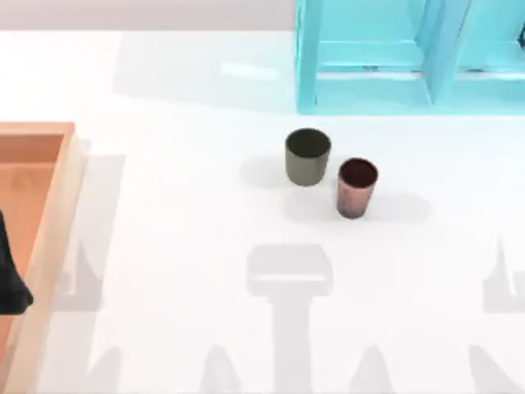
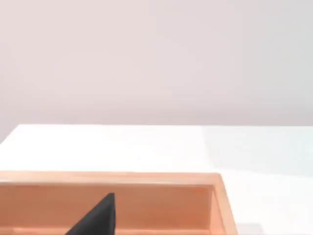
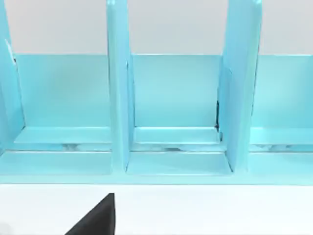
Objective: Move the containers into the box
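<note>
Since both cups stand outside the tray, we note:
Containers: olive-green cup [image 1: 308, 157] just beside coppery cup [image 1: 356, 188], mid-table, well apart from wooden tray [image 1: 64, 176] at left.
Left gripper [image 1: 11, 275]: over tray; opening, we cannot tell.
Risk: we judge grasping one cup could topple its neighbour.
Surface: white table [image 1: 180, 238]; cyan shelf unit [image 1: 410, 57] behind.

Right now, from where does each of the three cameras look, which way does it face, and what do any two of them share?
Top view: above the table, looking down on the squat dark olive-green cup, the slimmer coppery reddish-brown cup and a dark piece of the left arm.
Left wrist view: on the left arm, facing the large shallow orange-brown wooden tray, with one dark finger.
Right wrist view: on the right arm, facing the cyan shelf unit.
Shared: the top view also shows tray and shelf.
</note>
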`<control>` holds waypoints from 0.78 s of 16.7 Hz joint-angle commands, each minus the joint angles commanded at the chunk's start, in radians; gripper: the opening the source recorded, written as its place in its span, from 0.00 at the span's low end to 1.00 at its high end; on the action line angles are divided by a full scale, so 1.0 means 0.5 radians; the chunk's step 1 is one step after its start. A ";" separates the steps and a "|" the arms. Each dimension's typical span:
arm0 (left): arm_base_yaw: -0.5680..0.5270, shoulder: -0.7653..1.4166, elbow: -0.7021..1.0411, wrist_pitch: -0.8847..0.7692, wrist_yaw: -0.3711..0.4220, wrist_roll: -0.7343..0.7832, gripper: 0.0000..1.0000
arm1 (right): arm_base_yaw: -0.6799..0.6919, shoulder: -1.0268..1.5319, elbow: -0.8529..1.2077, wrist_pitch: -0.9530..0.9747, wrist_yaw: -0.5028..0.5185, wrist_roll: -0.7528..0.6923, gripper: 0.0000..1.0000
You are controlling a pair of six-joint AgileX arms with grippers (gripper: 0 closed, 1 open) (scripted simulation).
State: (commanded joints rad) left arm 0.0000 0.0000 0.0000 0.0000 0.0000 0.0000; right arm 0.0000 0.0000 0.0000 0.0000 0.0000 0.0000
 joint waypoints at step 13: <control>-0.118 1.268 1.043 -0.660 -0.218 -0.514 1.00 | 0.000 0.000 0.000 0.000 0.000 0.000 1.00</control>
State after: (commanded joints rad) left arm -0.0592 0.6338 0.5214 -0.3298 -0.1092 -0.2571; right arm 0.0000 0.0000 0.0000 0.0000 0.0000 0.0000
